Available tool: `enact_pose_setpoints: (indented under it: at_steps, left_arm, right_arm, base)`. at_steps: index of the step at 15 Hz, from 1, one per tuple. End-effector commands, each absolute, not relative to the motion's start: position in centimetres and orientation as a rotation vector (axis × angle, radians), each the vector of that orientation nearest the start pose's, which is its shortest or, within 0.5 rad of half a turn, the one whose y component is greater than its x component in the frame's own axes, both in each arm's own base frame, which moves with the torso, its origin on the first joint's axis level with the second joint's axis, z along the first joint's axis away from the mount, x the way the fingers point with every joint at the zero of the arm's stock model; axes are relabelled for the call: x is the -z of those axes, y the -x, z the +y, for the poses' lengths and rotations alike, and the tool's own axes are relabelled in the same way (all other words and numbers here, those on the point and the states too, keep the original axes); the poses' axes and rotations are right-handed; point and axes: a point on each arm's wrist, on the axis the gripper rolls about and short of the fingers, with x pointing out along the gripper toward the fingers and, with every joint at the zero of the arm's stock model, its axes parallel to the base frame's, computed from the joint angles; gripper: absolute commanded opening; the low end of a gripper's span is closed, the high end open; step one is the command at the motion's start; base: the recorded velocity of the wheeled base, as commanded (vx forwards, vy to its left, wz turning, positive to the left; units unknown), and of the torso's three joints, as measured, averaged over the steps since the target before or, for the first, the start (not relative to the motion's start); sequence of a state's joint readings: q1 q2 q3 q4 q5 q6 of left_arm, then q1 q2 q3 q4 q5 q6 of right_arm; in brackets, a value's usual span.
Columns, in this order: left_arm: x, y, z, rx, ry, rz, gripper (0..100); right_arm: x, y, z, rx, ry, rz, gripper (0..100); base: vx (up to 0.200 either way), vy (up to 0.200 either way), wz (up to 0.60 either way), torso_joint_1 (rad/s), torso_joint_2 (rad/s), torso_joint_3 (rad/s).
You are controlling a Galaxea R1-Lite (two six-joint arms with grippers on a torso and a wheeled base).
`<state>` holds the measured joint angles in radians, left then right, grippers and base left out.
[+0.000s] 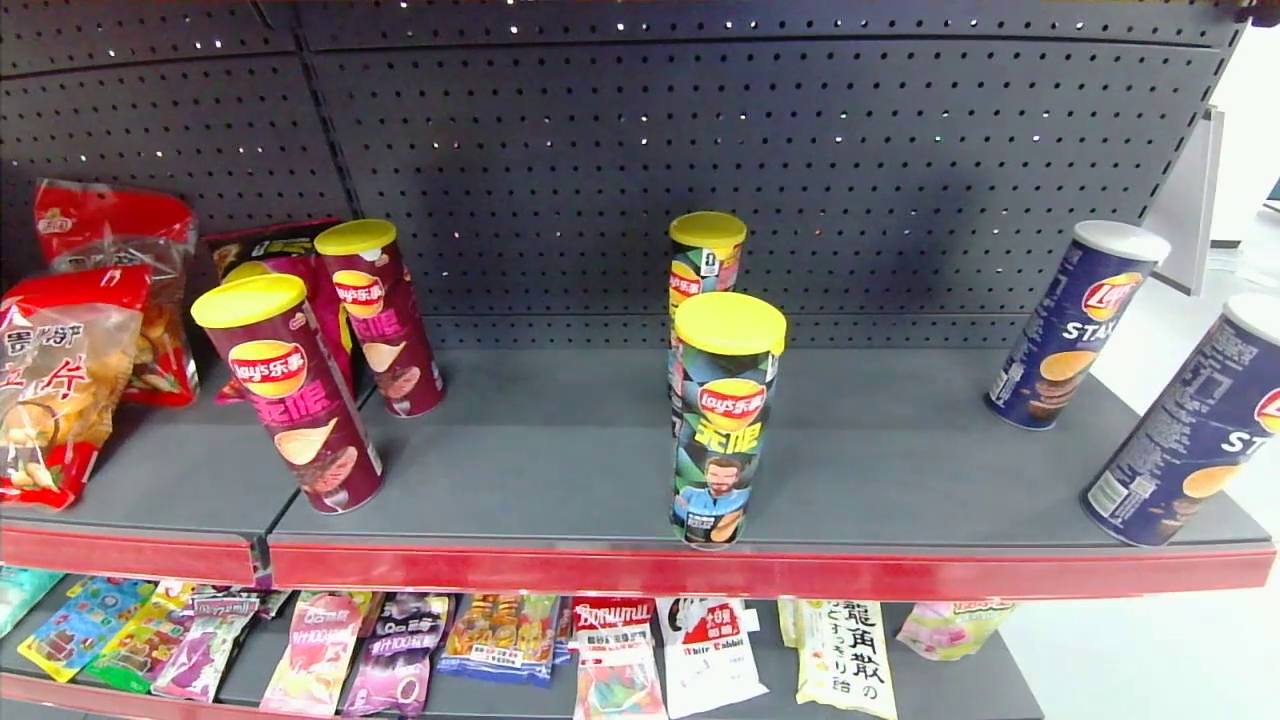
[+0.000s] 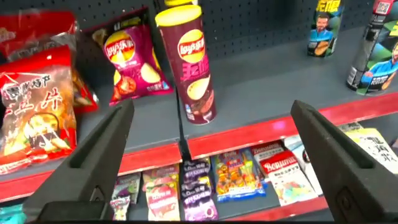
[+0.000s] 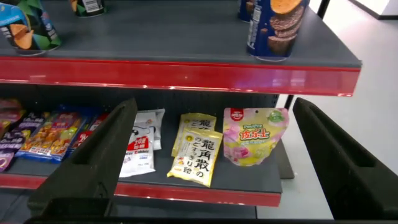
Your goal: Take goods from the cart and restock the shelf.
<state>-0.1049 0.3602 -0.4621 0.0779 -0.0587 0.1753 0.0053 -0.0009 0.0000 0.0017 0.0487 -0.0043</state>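
A grey shelf with a red front edge (image 1: 760, 572) carries chip cans. Two maroon cans (image 1: 290, 390) stand at the left, two green-patterned cans (image 1: 725, 420) in the middle, and two blue cans (image 1: 1075, 325) at the right. My left gripper (image 2: 211, 168) is open and holds nothing. It hangs in front of the shelf, facing a maroon can (image 2: 189, 62). My right gripper (image 3: 214, 162) is also open with nothing in it. It sits lower, facing the shelf's right end below a blue can (image 3: 273, 28).
Red snack bags (image 1: 70, 370) and a purple chip bag (image 2: 130, 59) fill the shelf's left end. The lower shelf (image 1: 960, 690) holds several candy packets, among them a yellow one (image 3: 196, 149) and a pink one (image 3: 255, 134). Bare board lies between the can groups.
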Motion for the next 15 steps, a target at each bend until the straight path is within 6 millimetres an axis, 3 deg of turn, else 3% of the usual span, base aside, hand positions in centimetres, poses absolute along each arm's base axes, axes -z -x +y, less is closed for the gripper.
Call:
enact_pose_setpoints:
  at_steps: [1,4,7,11,15]
  left_arm:
    - [-19.1,1.7,0.1,0.152,-0.174,-0.044,100]
    - [-16.4,2.5,0.2,0.117,-0.166,-0.036,100]
    - [-12.3,2.9,0.3,0.1,-0.114,-0.004,100]
    - [-8.4,1.7,0.3,0.051,-0.083,0.082,100]
    - [-8.5,1.5,0.0,0.18,-0.063,0.02,100]
  right_arm:
    - [-7.5,2.3,0.1,-0.052,0.006,0.0,100]
    - [-7.5,2.3,0.1,-0.063,0.003,0.0,100]
    - [-7.6,2.3,0.2,-0.078,0.006,-0.003,100]
    - [-7.6,2.3,0.2,-0.078,0.0,-0.005,100]
    - [-7.5,2.3,0.2,-0.077,0.003,0.0,100]
  base:
    - [0.0,0.0,0.0,0.0,0.0,0.0]
    - [0.0,0.0,0.0,0.0,0.0,0.0]
    - [0.0,0.0,0.0,0.0,0.0,0.0]
    - [0.0,0.0,0.0,0.0,0.0,0.0]
    - [0.0,0.0,0.0,0.0,0.0,0.0]
